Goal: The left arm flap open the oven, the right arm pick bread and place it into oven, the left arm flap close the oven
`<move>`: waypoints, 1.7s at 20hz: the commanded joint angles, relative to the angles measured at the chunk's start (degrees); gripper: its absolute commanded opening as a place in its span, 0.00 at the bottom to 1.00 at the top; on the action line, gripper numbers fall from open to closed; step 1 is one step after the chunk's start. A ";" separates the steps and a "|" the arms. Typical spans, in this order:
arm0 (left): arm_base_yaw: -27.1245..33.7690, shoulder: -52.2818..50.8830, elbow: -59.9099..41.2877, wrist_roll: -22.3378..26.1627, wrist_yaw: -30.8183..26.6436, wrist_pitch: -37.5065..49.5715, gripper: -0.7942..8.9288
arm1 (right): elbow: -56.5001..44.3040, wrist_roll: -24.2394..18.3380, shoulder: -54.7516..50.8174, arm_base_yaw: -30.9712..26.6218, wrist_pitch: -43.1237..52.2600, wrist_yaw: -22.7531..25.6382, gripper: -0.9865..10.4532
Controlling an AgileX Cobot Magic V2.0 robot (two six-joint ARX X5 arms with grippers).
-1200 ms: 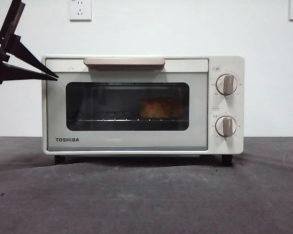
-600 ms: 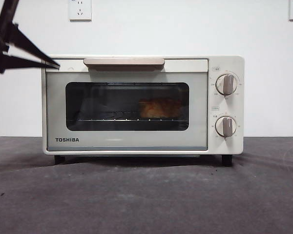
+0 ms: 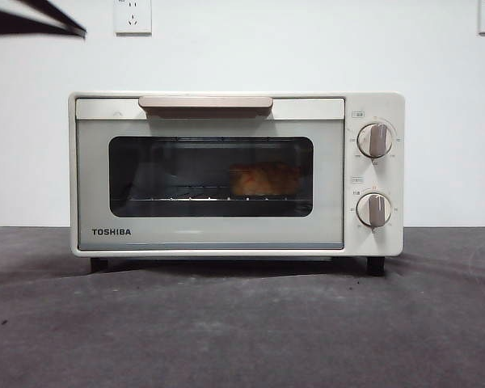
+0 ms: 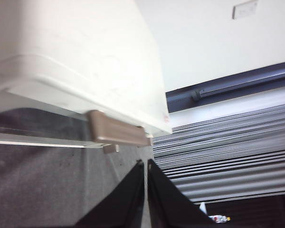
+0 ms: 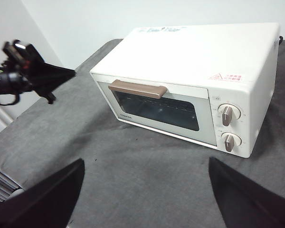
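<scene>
The cream-white TOSHIBA oven [image 3: 210,234] stands on the dark cloth with its door closed and its beige handle [image 3: 205,103] at the top. The golden bread [image 3: 265,179] lies on the wire rack inside, behind the right part of the glass. My left gripper [image 3: 79,33] is shut and holds nothing. It hangs high at the oven's left, above and apart from the handle [image 4: 118,132], and in the left wrist view it shows as [image 4: 146,164]. My right gripper [image 5: 146,161] is open and empty, held back high in front of the oven [image 5: 190,61].
Two beige knobs [image 3: 374,140] sit on the oven's right panel. Grey cloth [image 3: 242,323] covers the table in front. Wall sockets [image 3: 132,14] are on the white wall behind. A ribbed grey surface [image 4: 228,156] lies beyond the table's left edge.
The left gripper has risen from beside the oven's upper left corner to the top-left corner of the front view. The oven door and bread have not moved.
</scene>
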 commanded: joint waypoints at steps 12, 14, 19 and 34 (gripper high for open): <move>-0.15 -26.25 4.24 36.04 -12.59 -23.30 0.10 | 1.07 -8.24 0.20 0.39 -3.72 -2.03 0.45; -0.15 -30.27 4.24 40.87 -15.21 -28.74 0.10 | 1.07 -10.23 0.20 0.39 -4.52 -2.60 0.45; -0.15 -35.26 4.24 49.55 -15.96 -38.49 0.10 | 1.07 -13.86 0.20 0.39 -4.52 -2.78 0.40; -0.15 -36.11 4.24 49.66 -15.96 -42.84 0.10 | 1.07 -13.99 0.17 0.39 -4.07 -2.36 0.09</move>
